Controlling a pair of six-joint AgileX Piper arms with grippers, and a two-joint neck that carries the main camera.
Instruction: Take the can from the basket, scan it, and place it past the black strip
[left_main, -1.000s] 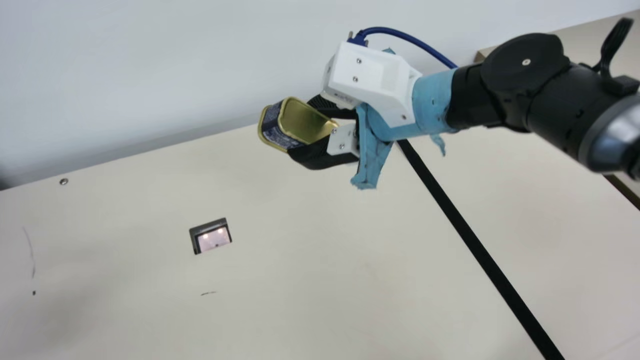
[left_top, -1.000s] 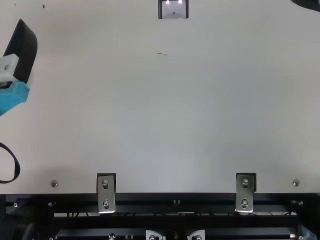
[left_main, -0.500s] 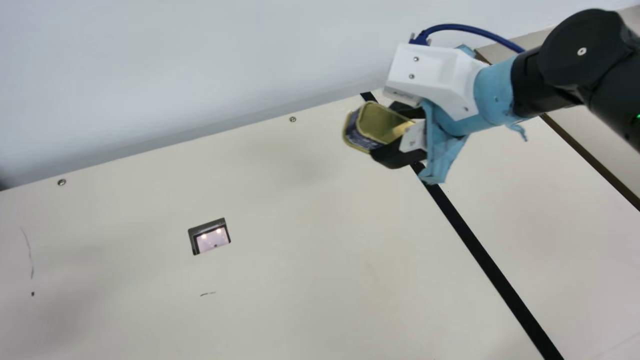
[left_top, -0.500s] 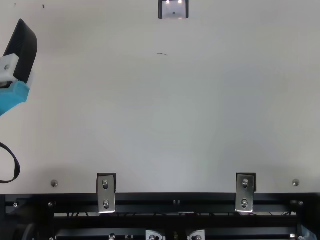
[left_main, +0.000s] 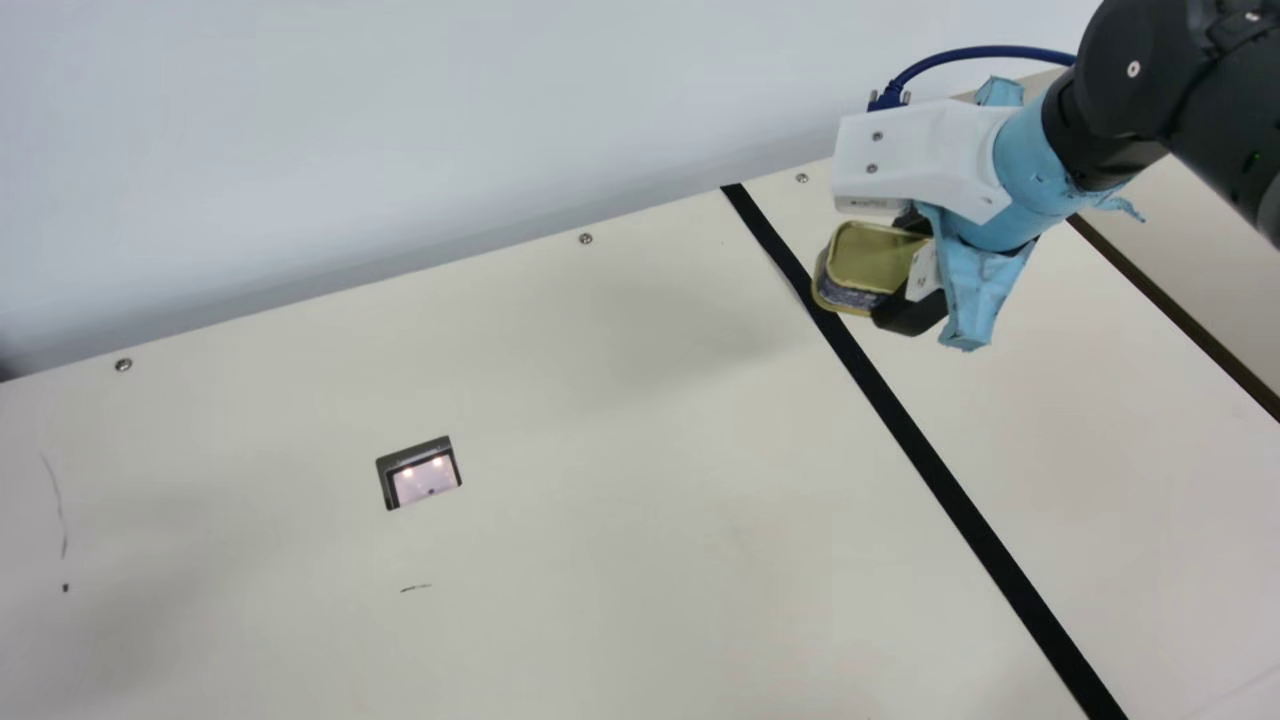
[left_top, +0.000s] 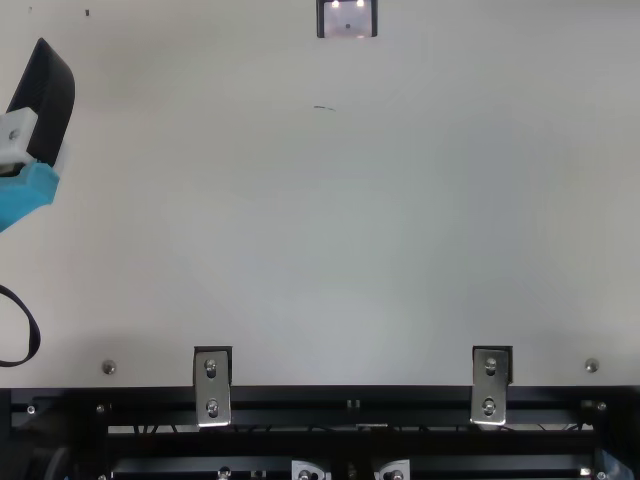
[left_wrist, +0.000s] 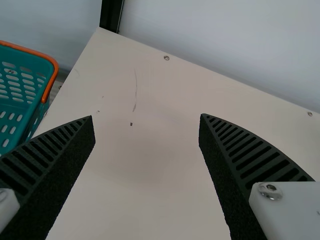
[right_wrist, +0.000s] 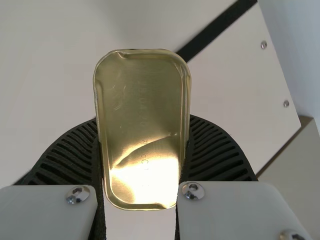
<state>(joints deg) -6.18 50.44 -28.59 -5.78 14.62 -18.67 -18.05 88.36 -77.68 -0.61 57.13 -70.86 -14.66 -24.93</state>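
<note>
Can (left_main: 872, 256) is clamped between jaws of right gripper (left_main: 892, 272), near black strip (left_main: 900, 422). Left gripper (left_top: 45, 98) is spread wide

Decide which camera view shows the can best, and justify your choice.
The right wrist view: the can presents its broad gold face whole and nearly square-on. The main view shows it smaller, at a slant, but adds its dark side.

A cream table (left_main: 640, 480) bears a black strip (left_main: 908, 430) and, apparently, a scanner (left_main: 424, 480).
</note>
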